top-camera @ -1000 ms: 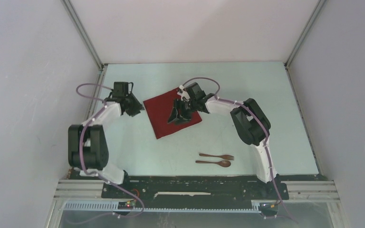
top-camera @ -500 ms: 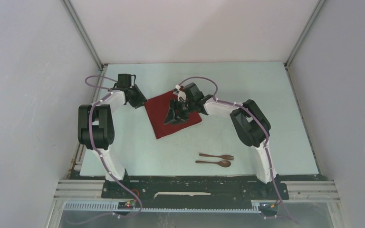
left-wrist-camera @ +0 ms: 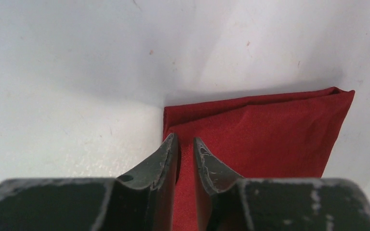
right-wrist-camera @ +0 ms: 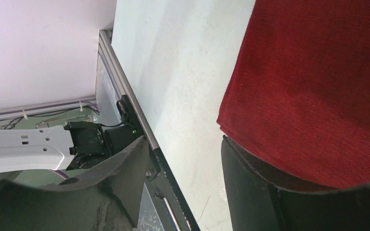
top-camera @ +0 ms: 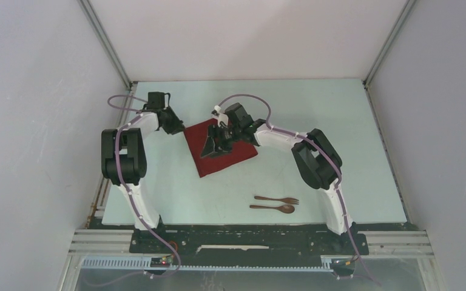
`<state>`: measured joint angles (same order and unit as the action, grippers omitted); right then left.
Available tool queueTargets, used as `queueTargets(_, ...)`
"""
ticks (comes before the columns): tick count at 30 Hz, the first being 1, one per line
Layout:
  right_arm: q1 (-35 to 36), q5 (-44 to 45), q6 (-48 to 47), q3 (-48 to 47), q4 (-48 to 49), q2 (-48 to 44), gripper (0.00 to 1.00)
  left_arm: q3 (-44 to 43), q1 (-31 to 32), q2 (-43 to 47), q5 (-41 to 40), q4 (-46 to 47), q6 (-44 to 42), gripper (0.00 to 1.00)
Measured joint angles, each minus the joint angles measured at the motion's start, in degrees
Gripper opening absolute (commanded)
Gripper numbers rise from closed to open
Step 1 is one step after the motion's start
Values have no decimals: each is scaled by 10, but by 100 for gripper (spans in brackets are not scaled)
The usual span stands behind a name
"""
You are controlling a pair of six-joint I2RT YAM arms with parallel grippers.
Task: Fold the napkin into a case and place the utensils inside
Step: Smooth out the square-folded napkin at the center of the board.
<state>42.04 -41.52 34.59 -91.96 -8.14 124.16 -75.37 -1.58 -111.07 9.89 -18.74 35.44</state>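
Nearest the bases, the spoon (top-camera: 273, 208) and the fork (top-camera: 277, 200) lay side by side on the pale, matte desk (top-camera: 340, 151). Both were slim, dark brown and wooden-looking, with the bowl and the tines pointing right. They hadn't budged over the last second.

Further out, the napkin (top-camera: 218, 148) sat flat at mid-desk, turned at an angle, well apart from the utensils. It was dark red, and the right wrist view showed a fine ribbed weave. In the left wrist view its far edge looked doubled, a fold line running along it, and its corners were crisp.

The right fingers (top-camera: 212, 148) were spread wide over the napkin. In the right wrist view one black, scuffed finger stood at the cloth's hem and the other showed against the desk's edge rail. Compared with half a second ago, they had slid left and a little farther across the cloth.

Then the left fingers (top-camera: 176, 125), at the napkin's far-left corner. They were drawn almost together, with only a narrow slit and red showing through it. Whether they actually nipped the cloth, I couldn't tell. A second ago that arm had been bent low and its fingers were short of the cloth; since then the elbow had swung up and the fingers had reached the corner. The napkin itself had kept its place.
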Motion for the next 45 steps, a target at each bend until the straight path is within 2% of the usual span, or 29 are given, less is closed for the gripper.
queueTargets(15, 23, -8, 1, -13, -16, 42, 63, -9, -15, -33, 39, 3, -4, 35)
queueTargets(26, 24, -4, -7, -14, -31, 42, 62, -9, -15, -33, 43, 13, -3, 19)
queueTargets(33, 29, 1, -12, -15, -39, 42, 61, -9, -15, -32, 42, 13, -5, 14)
queueTargets(36, 33, 3, -13, -16, -40, 42, 59, -9, -16, -29, 42, 13, -5, 6)
queueTargets(45, 43, 7, -15, -38, -47, 57, 58, -9, -23, -26, 44, 13, -5, 6)
